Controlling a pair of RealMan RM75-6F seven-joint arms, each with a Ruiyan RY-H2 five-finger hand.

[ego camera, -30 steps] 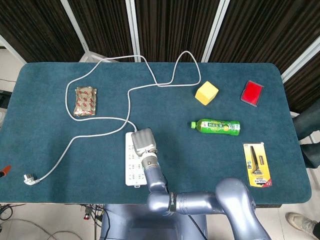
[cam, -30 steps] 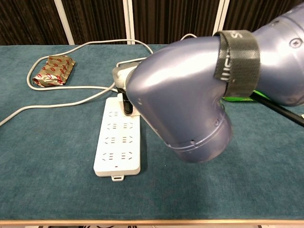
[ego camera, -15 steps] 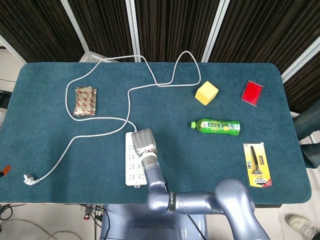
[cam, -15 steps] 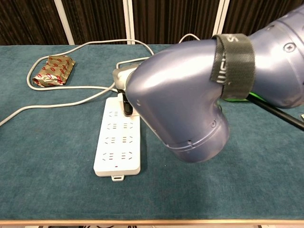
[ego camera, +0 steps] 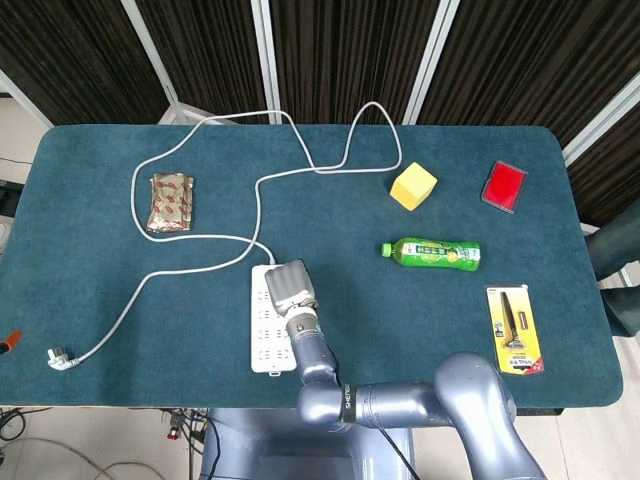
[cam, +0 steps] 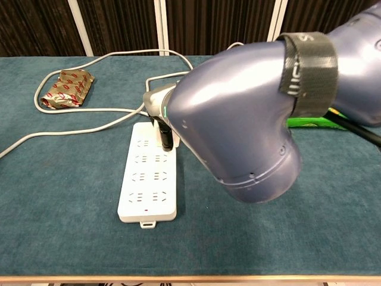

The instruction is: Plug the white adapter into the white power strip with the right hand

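Clearly we are working over the far end of the white power strip (ego camera: pixel 268 317), where our right hand (ego camera: pixel 289 288) is hovering with its back turned up to the head camera; from the chest view a dark fingertip (cam: pixel 166 137) is pointing down at the strip's far sockets, the hand seemingly opening to let go of the adapter; we cannot tell whether the fingers are still pinching the white adapter, as it is hidden under the hand, and our left hand is nowhere to be seen; the strip's cable (ego camera: pixel 262 184) is leaving from its far end and looping away, so we are judging that side crowded; nearer us than the hand, the strip's remaining sockets are lying uncovered; the green bottle (ego camera: pixel 431 254) and yellow block (ego camera: pixel 413 186) are sitting well to the right of the strip, the foil packet (ego camera: pixel 170 203) well beyond it on the left, leaving open cloth on both long sides
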